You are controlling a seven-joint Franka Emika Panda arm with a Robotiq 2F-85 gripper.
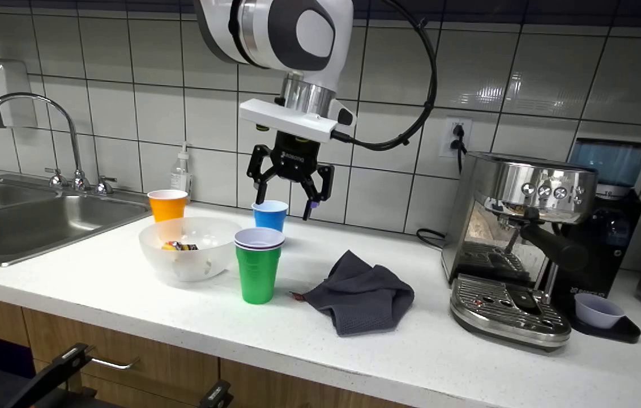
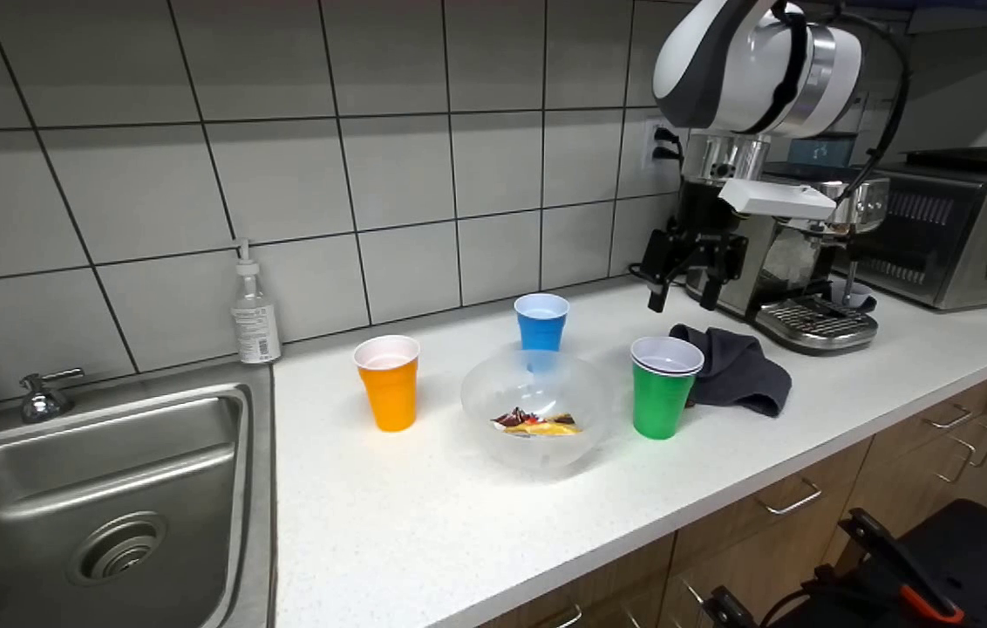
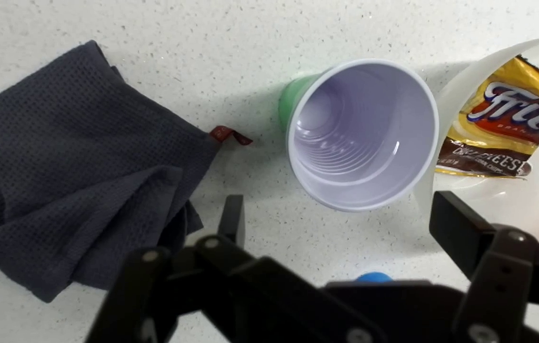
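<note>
gripper [image 1: 283,207], marked "robotiq", spread near green cup [image 1: 258,277]; bag [image 3: 503,124] in bowl [image 1: 193,271] reads "frit", perhaps "chili cheese".

We see the speckled white countertop [image 1: 303,334] brightly lit, while the glossy grey ceramic tile wall [image 2: 398,166] dims towards its top. In an exterior view we catch rippled glare on its tiles, and we notice pale streaks along the stainless-steel sink [image 2: 206,488]. In the wrist view, soft shadows spread beside the green plastic cup with a lavender inside [image 3: 361,138], where small highlights gleam; the black gripper fingers [image 3: 460,233] look slightly blurred.
</note>
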